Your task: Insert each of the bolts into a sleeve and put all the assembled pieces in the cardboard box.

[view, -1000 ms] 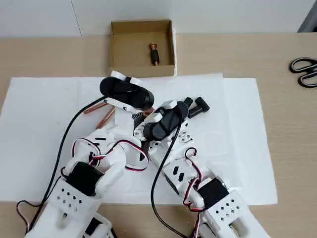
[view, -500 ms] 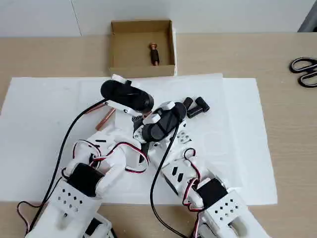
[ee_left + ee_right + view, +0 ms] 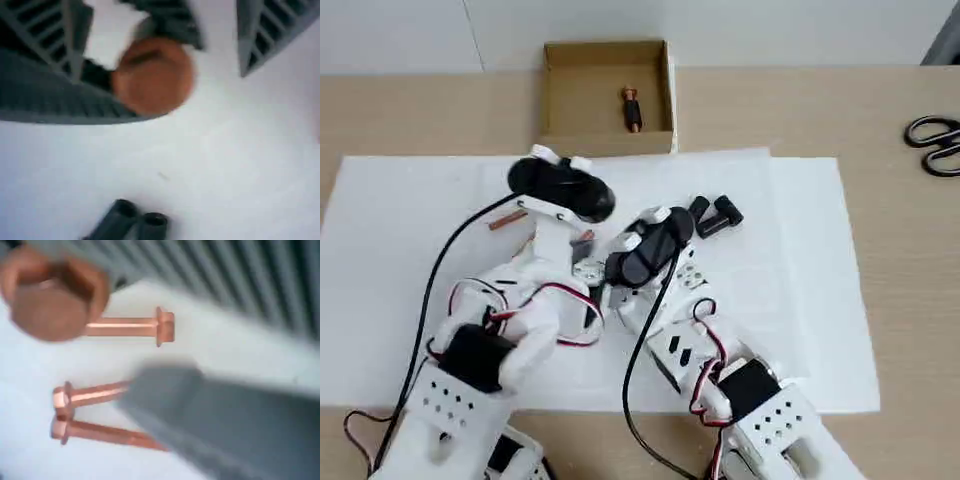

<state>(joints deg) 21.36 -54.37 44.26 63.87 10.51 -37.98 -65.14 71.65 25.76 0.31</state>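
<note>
Grip state: the left gripper is open and empty; we can't tell for the right. The left gripper (image 3: 160, 70) has a copper bolt head (image 3: 152, 75) right in front of it, with something dark just behind, maybe a sleeve. The right gripper (image 3: 90, 325) has a hex head (image 3: 50, 295) just as close. We judge it's the same bolt, with both arms meeting on it mid-sheet.

Change over the last second: the left arm swung towards the table's left edge and the right arm followed a little. The bolt seems to have gone along rather than dropped. We read that as insertion underway or just done; seating not confirmed. The cardboard box (image 3: 580, 100) at the table's far edge still holds one assembled piece (image 3: 632, 108).

Around: three loose bolts (image 3: 127, 329) lie on the white sheet (image 3: 800, 300) towards its left edge. Spare sleeves (image 3: 715, 215) lie just to the grippers' other side. Scissors (image 3: 935, 145) sit at the table's right edge, irrelevant.

In the way: the arms crowd one spot, the black cable (image 3: 448, 262) trails over the sheet, and the box's front wall needs clearing.
</note>
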